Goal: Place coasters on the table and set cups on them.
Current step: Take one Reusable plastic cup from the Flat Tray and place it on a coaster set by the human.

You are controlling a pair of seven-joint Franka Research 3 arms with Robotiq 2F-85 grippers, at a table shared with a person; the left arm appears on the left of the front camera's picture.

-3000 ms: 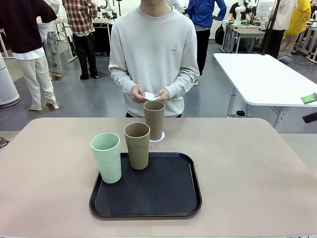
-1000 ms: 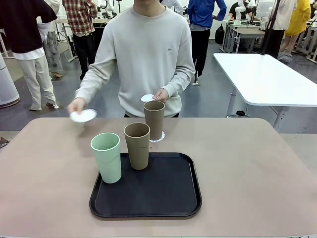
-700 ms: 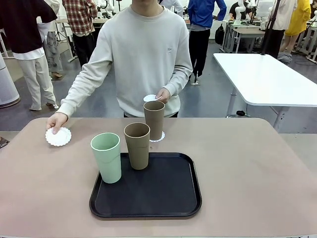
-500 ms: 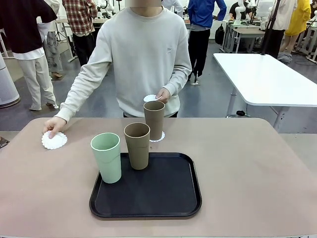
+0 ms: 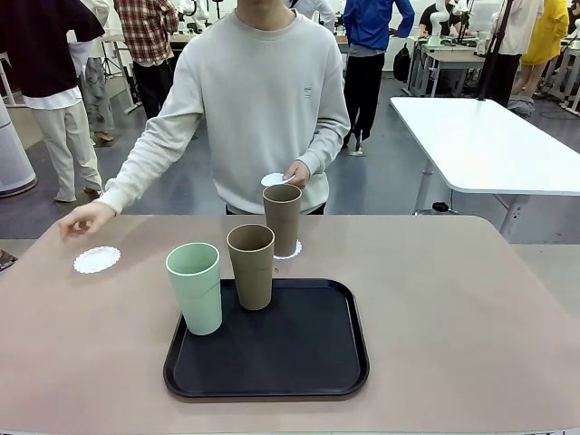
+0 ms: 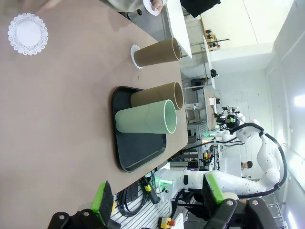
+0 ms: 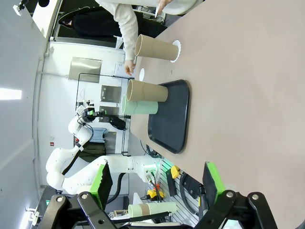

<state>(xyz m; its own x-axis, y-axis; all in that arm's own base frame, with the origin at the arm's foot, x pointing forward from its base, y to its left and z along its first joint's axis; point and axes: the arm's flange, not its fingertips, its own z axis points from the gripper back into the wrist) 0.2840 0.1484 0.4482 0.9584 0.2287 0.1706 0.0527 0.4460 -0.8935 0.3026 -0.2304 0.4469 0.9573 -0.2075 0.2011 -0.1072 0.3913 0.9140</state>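
A white lacy coaster point(image 5: 96, 260) point(image 6: 27, 34) lies flat on the beige table point(image 5: 453, 299) at the far left, with the person's hand point(image 5: 80, 220) lifted just above it. A tan cup point(image 5: 282, 219) point(image 6: 156, 53) point(image 7: 157, 48) stands on another coaster point(image 5: 292, 250) behind the tray. A second tan cup point(image 5: 251, 266) point(image 6: 158, 95) point(image 7: 147, 90) and the mint green cup point(image 5: 196, 288) point(image 6: 145, 118) point(image 7: 141, 107) stand on the black tray point(image 5: 272, 349). The person's other hand holds a third coaster point(image 5: 275, 179) at the waist. My left gripper point(image 6: 157, 200) and right gripper point(image 7: 156, 183) stand open, far from the cups.
A white rectangular table point(image 5: 489, 145) stands beyond the far right corner. Other people stand in the background. Bare tabletop lies to the right of the tray and along the near left.
The person carried a coaster out to the far left, laid it on the table and let go; the hand has lifted off it. Cups and left gripper have not moved; the right gripper has moved sideways and slightly down.
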